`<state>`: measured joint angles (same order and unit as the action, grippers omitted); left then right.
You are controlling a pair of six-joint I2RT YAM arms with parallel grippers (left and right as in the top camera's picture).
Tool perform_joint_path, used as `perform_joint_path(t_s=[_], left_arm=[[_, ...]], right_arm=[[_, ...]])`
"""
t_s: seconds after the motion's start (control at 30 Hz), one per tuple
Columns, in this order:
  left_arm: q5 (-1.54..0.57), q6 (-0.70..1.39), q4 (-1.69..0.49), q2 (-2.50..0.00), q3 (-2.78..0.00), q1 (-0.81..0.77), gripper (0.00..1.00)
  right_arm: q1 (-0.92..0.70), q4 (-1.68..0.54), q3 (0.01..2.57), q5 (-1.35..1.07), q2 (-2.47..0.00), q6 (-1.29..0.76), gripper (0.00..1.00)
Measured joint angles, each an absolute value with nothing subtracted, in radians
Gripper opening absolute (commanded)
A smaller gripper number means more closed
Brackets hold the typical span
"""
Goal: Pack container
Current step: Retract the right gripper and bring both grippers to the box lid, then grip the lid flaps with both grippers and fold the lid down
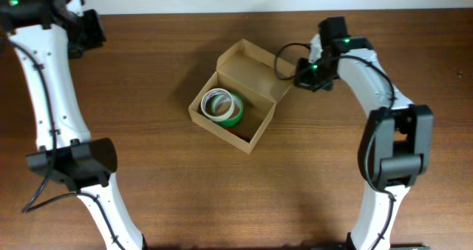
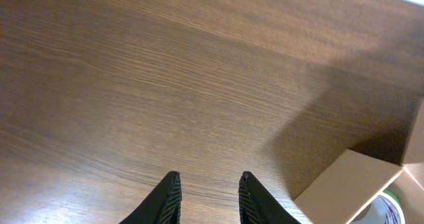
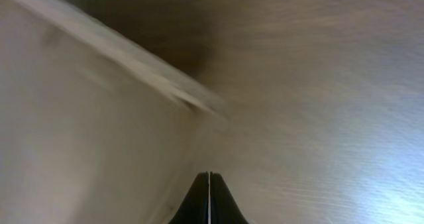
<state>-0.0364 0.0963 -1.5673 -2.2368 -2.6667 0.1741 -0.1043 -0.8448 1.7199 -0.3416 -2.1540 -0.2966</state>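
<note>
At the middle of the dark brown wooden table [image 1: 148, 132] the small brown cardboard box [image 1: 219, 133] is set, flap lid [image 1: 255, 72] raised, a green tape roll [image 1: 224, 107] inside. The right gripper [image 3: 209, 191], fingers pressed together on nothing, is placed just right of the flap and is judged nearer; the left gripper [image 2: 209, 187], spread and empty, is found well apart.

Overhead feed looks evenly lit and crisp on my end, with just soft shadows on the dark brown wooden surface [image 1: 185, 191]. Left wrist is sharp too, with a broad soft shadow beside the plain brown cardboard box [image 2: 351, 184]. Right wrist is mush: smeared blur, cardboard out of focus, pale bluish glare bottom right.
</note>
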Motion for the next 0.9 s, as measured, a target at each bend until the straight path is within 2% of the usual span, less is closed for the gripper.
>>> perform_joint_path(t_s=[0.5, 0.57, 0.63, 0.67, 0.9], left_arm=[[-0.091, 0.094, -1.558, -2.414, -2.667, 0.122, 0.3], [-0.133, 0.094, -1.532, -2.434, -2.667, 0.106, 0.25], [-0.193, 0.099, -1.495, -2.457, -2.667, 0.084, 0.05], [-0.219, 0.101, -1.478, -2.465, -2.667, 0.076, 0.02], [-0.406, 0.143, -1.416, -2.576, -2.667, 0.021, 0.02]], right_arm=[[-0.157, -0.621, 1.718, -0.604, -2.173, -0.234, 0.04], [-0.152, -0.621, 1.718, -0.617, -2.173, -0.233, 0.04], [-0.136, -0.621, 1.718, -0.62, -2.173, -0.239, 0.04], [-0.127, -0.621, 1.718, -0.62, -2.173, -0.241, 0.04], [-0.043, -0.622, 1.718, -0.622, -2.173, -0.287, 0.04]])
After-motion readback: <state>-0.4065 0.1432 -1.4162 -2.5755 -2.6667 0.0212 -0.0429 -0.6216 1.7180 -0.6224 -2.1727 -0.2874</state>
